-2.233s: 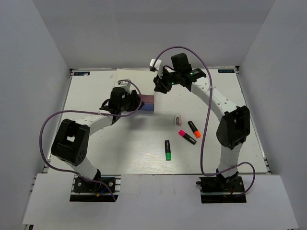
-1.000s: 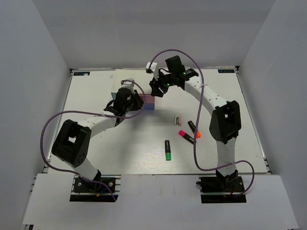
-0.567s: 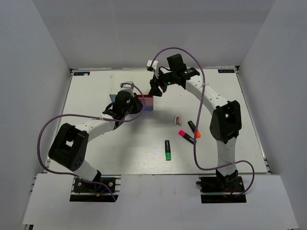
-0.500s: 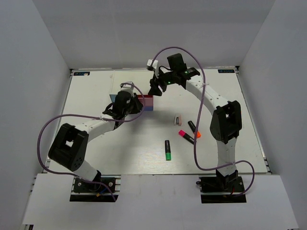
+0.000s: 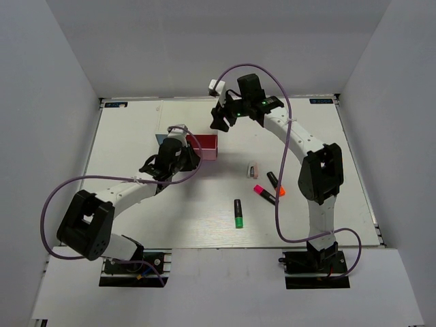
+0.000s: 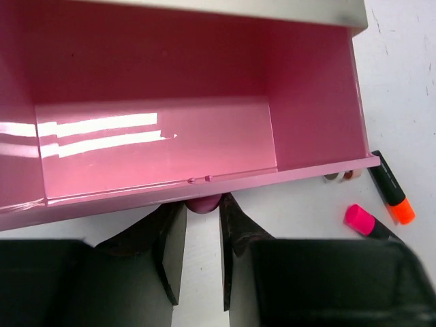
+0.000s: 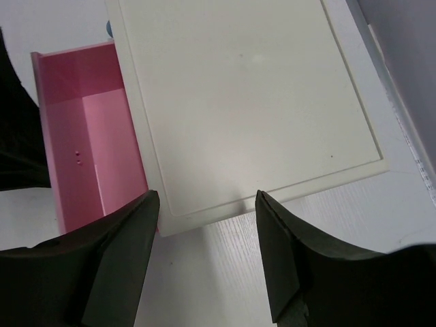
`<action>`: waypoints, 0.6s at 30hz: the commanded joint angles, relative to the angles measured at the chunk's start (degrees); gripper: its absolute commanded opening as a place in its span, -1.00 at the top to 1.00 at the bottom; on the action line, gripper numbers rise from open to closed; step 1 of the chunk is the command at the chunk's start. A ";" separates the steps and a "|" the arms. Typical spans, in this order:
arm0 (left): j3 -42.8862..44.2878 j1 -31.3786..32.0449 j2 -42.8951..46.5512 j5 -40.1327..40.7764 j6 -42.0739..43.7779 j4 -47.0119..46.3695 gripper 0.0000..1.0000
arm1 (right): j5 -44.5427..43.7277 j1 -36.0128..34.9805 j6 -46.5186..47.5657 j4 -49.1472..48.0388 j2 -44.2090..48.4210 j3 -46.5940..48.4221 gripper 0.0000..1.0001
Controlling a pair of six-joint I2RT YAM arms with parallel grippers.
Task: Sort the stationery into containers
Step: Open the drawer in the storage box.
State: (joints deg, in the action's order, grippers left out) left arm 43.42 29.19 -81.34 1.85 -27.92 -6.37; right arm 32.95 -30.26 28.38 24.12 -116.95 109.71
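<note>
Stationery loose to the near right of the pink drawer (image 5: 204, 145): green highlighter (image 5: 238, 213), pink highlighter (image 5: 265, 194), orange highlighter (image 5: 275, 183), small erasers (image 5: 252, 170); none inside. Drawer standing open from the white-topped box (image 7: 252, 102). Left gripper (image 6: 203, 212) pinching the knob (image 6: 204, 203); right gripper (image 7: 204, 204) spread wide, holding nothing, above the box behind the drawer. Best to pull straight, stop short of the drawer coming free, then release cleanly. Best from the left wrist: the pinch and the bare drawer floor. Best from the right wrist: the box top.
</note>
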 commanded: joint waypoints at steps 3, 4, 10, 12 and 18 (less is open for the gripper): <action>-2.10 0.86 3.91 -1.23 -1.26 0.48 0.66 | -1.75 0.11 -0.44 -2.41 1.37 -0.37 -0.29; -2.11 0.87 3.91 -1.23 -1.26 1.00 0.66 | -1.57 0.29 -0.17 -2.32 1.89 -0.55 -0.42; 0.09 0.87 2.77 -1.23 -1.26 3.64 -0.36 | -4.56 0.55 -1.58 -3.99 3.65 -2.48 -0.81; 0.61 0.87 2.77 -1.23 -0.65 3.65 -0.50 | -3.60 1.25 -1.22 -3.38 4.79 -3.18 -0.81; 0.61 0.87 5.75 -1.31 0.50 5.40 -0.67 | -0.70 2.84 -3.15 -7.76 12.78 -11.60 -0.66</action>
State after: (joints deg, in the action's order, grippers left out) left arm 42.13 29.80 -79.05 1.06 -28.47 -2.28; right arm 30.22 -28.47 27.11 21.30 -112.07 101.23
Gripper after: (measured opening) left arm 0.831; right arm 0.849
